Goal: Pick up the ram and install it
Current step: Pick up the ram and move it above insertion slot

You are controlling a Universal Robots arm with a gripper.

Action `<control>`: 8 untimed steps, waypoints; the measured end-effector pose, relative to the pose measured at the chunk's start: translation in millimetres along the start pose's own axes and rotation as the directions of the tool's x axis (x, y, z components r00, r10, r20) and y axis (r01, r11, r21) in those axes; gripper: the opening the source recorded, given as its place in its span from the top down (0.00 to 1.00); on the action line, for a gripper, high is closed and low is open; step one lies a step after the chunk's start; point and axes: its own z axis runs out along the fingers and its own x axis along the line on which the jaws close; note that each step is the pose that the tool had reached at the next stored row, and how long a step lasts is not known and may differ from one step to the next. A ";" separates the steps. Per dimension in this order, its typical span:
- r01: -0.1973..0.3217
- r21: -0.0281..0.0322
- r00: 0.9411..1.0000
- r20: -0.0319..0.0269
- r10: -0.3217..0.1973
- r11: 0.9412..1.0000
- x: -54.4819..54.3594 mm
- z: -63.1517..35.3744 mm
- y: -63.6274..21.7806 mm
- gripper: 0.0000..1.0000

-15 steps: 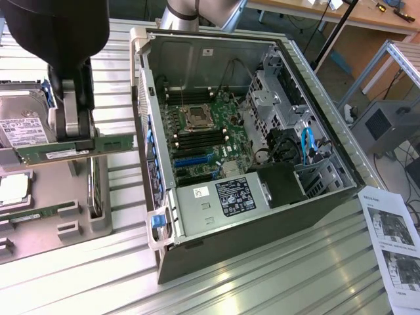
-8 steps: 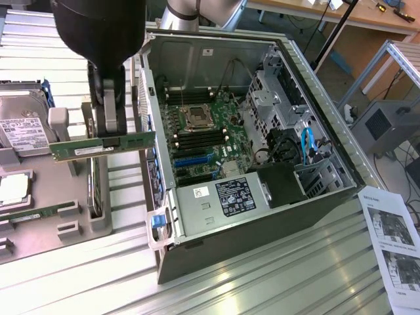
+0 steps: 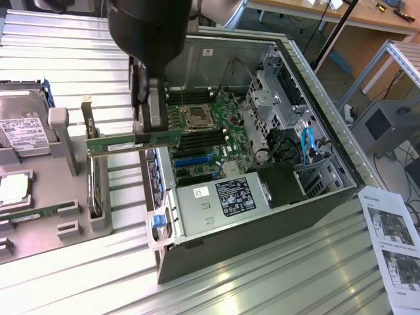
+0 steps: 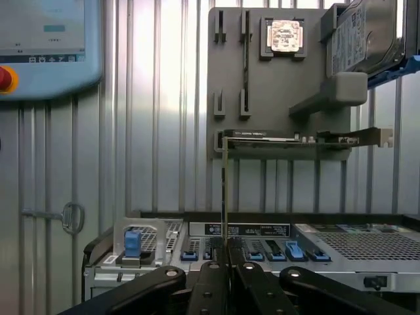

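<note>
Clamped shut in the claw [image 3: 149,128]: the ram [image 3: 111,145], gripped toward one end, held level in the air. From the wrist, the same ram [image 4: 224,190] edge-on, a thin line running out of the closed claw [image 4: 226,262]. Just beyond the claw, the open computer case [image 3: 289,216] lying on its side, with the motherboard [image 3: 220,141], its CPU socket [image 3: 195,117] and the dark memory slots [image 3: 200,139] close by. Past the ram's free end, a grey parts holder [image 3: 65,190] with an expansion card [image 3: 92,177] standing on edge nearest the claw, then a CPU [image 3: 13,189] and a hard drive [image 3: 23,125] farther off. Beneath all of it, a ribbed metal table [image 3: 65,46], bright with glare. Well beyond the case, printed sheets [image 3: 394,243] on the table's edge, a grey box [image 3: 387,121] on the floor, a wooden desk [image 3: 341,14]. Hidden behind the dark arm [image 3: 151,26]: part of the case's rear wall. Cut off at the frame: the hard drive, the sheets, and, from the wrist, a teach pendant [image 4: 46,46] with a red button [image 4: 4,79]. Too small to read: every label. State of the slot latches: impossible to tell.
</note>
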 end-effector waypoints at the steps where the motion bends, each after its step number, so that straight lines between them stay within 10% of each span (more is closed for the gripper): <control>1: 0.000 0.000 1.000 0.000 0.000 1.000 0.1 -0.1 -4.2 0.88; 8: 0.000 -0.003 1.000 0.000 0.000 1.000 0.8 -0.7 -36.2 0.88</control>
